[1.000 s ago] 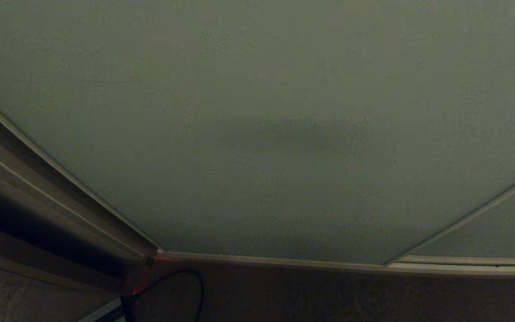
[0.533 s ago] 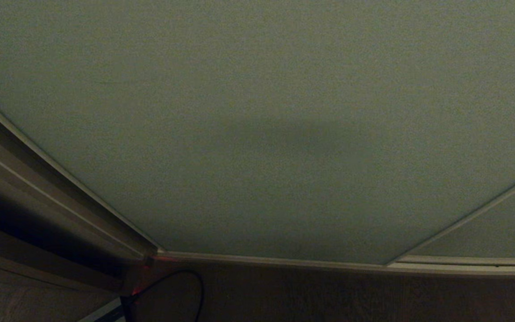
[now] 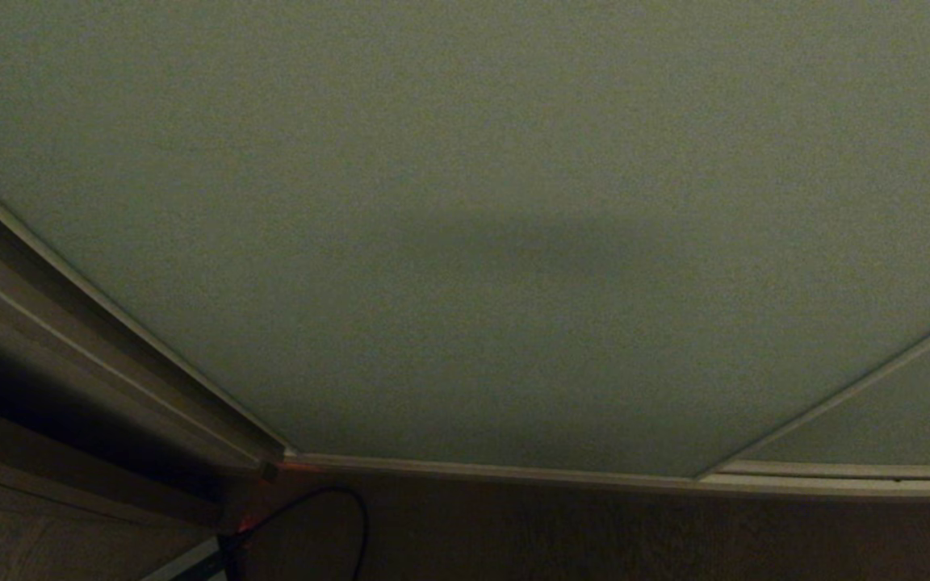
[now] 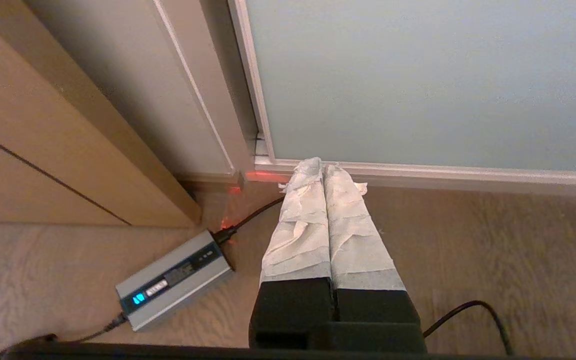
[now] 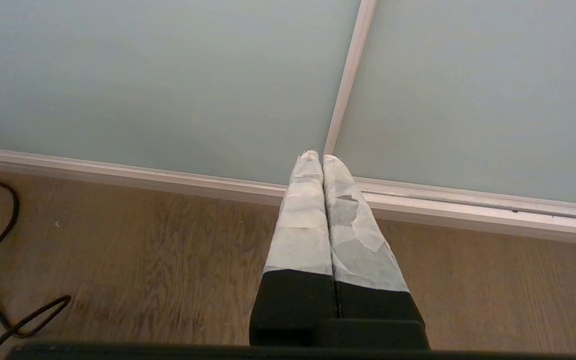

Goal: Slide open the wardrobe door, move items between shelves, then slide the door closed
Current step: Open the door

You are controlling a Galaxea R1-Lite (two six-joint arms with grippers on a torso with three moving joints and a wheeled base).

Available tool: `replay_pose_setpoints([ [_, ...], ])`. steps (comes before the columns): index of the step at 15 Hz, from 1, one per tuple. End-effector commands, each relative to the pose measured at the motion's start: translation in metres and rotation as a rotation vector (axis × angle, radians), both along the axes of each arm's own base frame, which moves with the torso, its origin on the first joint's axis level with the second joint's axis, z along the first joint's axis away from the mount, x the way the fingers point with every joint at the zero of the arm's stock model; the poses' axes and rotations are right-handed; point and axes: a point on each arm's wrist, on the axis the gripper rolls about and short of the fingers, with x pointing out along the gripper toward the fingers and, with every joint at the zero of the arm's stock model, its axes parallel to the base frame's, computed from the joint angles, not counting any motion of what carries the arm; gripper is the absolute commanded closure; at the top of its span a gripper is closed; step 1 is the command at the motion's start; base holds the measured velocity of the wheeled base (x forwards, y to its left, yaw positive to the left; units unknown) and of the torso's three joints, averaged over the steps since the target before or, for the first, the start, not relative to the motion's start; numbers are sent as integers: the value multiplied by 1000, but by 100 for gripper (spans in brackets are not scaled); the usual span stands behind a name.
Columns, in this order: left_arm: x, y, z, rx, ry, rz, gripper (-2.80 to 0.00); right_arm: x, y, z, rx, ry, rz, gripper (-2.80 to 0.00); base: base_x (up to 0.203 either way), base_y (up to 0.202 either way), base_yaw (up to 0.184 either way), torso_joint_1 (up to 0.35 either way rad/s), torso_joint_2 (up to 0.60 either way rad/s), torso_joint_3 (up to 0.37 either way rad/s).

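we're facing the sliding wardrobe door (image 3: pixel 465 202), and it's drawn fully across, filling the head view, its lower frame sitting on the rail by the wood floor (image 4: pixel 493 240). our left gripper (image 4: pixel 322 166) hangs low with its taped fingers pressed together on nothing, pointing at the door's bottom corner. our right gripper (image 5: pixel 316 159) is the same, pinched together and empty. a silver power brick (image 4: pixel 174 280) glows blue on the floor, its black cable (image 4: pixel 248 220) trailing off.

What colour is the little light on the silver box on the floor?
Blue. The light glows at one end of the silver box, seen best in the left wrist view.
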Motion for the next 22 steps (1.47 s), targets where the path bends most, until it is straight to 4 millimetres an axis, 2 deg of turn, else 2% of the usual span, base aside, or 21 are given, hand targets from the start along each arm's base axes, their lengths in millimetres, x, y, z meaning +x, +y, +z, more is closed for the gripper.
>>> replay_pose_setpoints([
  [1, 0, 0, 0, 7, -2, 1, 0, 0, 0, -1, 0, 4, 1, 0, 0, 0, 0, 0, 0, 0],
  [5, -1, 0, 2, 8, -14, 7, 0, 0, 0, -1, 0, 4, 1, 0, 0, 0, 0, 0, 0, 0],
  [9, -8, 0, 27, 53, -115, 10, 0, 0, 0, -1, 0, 4, 1, 0, 0, 0, 0, 0, 0, 0],
  [11, -17, 0, 48, 75, -193, 20, 0, 0, 0, -1, 0, 4, 1, 0, 0, 0, 0, 0, 0, 0],
  [14, -31, 1, 92, 112, -302, 54, 0, 0, 0, -1, 0, 4, 1, 0, 0, 0, 0, 0, 0, 0],
  [15, -29, 2, 107, 110, -322, 81, 0, 0, 0, -1, 0, 4, 1, 0, 0, 0, 0, 0, 0, 0],
  [20, 1, 6, 216, 17, -573, 317, 0, 0, 0, -1, 0, 4, 1, 0, 0, 0, 0, 0, 0, 0],
  [22, 13, 7, 244, -14, -642, 369, 0, 0, 0, -1, 0, 4, 1, 0, 0, 0, 0, 0, 0, 0],
])
